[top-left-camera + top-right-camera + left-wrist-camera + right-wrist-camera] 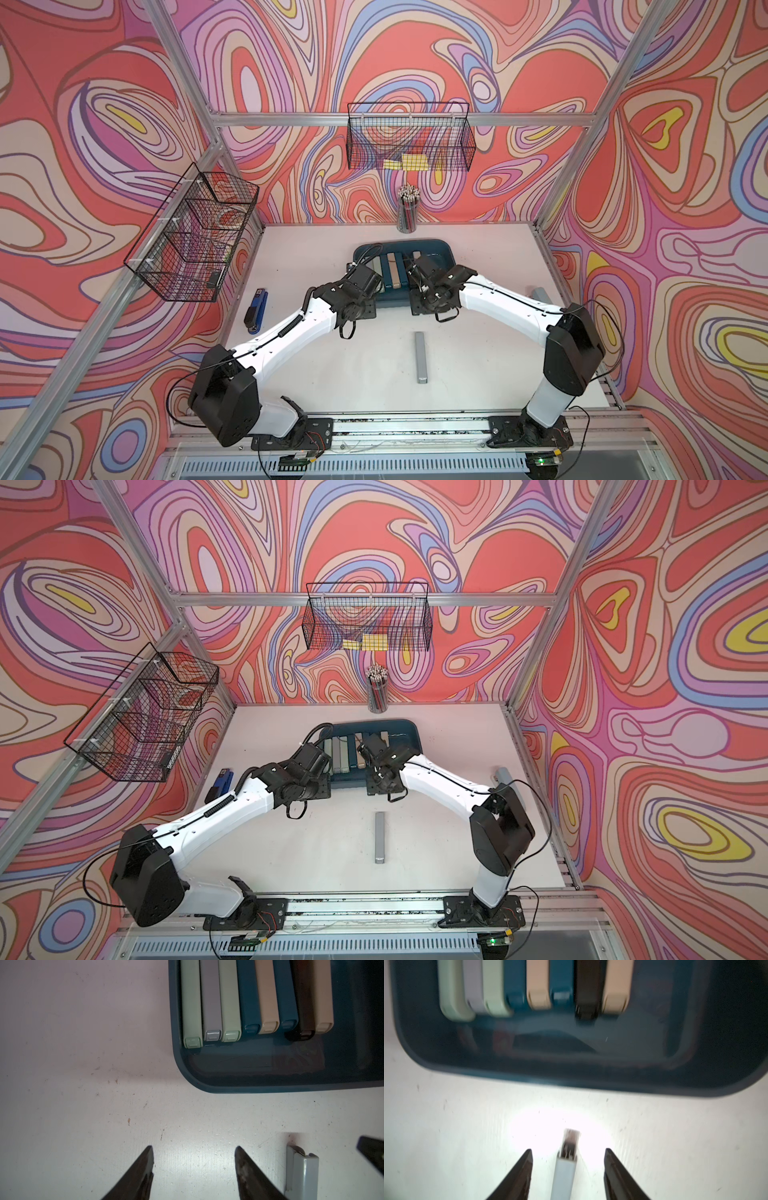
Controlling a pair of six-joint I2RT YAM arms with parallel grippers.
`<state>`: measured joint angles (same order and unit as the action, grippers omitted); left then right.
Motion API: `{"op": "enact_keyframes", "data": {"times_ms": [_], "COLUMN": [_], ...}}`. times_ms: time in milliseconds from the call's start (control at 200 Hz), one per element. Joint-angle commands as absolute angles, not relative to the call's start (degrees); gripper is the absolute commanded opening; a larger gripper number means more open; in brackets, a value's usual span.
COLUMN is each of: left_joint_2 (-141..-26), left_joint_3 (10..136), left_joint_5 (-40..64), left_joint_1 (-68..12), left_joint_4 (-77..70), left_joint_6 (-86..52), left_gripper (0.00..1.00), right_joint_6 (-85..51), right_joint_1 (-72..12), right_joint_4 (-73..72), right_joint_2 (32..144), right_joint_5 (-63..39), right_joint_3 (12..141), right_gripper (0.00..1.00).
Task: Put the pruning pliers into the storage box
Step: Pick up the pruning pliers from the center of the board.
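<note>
The right gripper (pixel 568 1149) stood wide, hovering near the grey pruning pliers (pixel 564 1176) on the worktop (pixel 446 1136) without touching them. The left gripper (pixel 194 1147) gaped empty beside it. The step looked like grasping the last piece, which called for closing squarely, then lifting. Ahead, the storage box (pixel 591 1084) held eight pliers (pixel 268 1001). Both grippers' jaws were well above the worktop.

You had eight pruning pliers (pixel 248 995) side by side in the storage box (pixel 270 1087); a ninth case (pixel 421 357) lay on the table (pixel 332 374) before the box, the stapler (pixel 257 309) left of it, the pencil cup (pixel 407 214) behind.
</note>
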<state>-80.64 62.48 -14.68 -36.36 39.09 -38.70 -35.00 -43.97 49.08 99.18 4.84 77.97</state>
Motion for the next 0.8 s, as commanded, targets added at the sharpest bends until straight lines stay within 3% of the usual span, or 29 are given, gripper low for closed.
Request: {"op": "enact_keyframes", "data": {"times_ms": [0,265,796], "left_joint_2": [-79.01,-77.61,-79.37], "left_joint_3": [62.63,61.94,62.75], "left_joint_5": [-18.64,-20.42,-19.09], "left_joint_1": [-35.95,-35.95,-35.95], "left_joint_4": [38.31,38.94,38.67], "left_joint_6": [-39.77,-40.23,-41.26], "left_gripper": [0.63,0.64,0.64], "right_joint_6": [-44.28,-48.3,-50.05], "right_joint_1": [-46.1,-48.9,-49.35], "right_joint_4": [49.08,45.06,40.95], "right_joint_2": [96.66,97.21,100.81], "right_joint_5": [3.96,0.74,-2.77], "right_joint_3": [74.54,68.33,63.11], "right_gripper": [0.58,0.6,0.46]}}
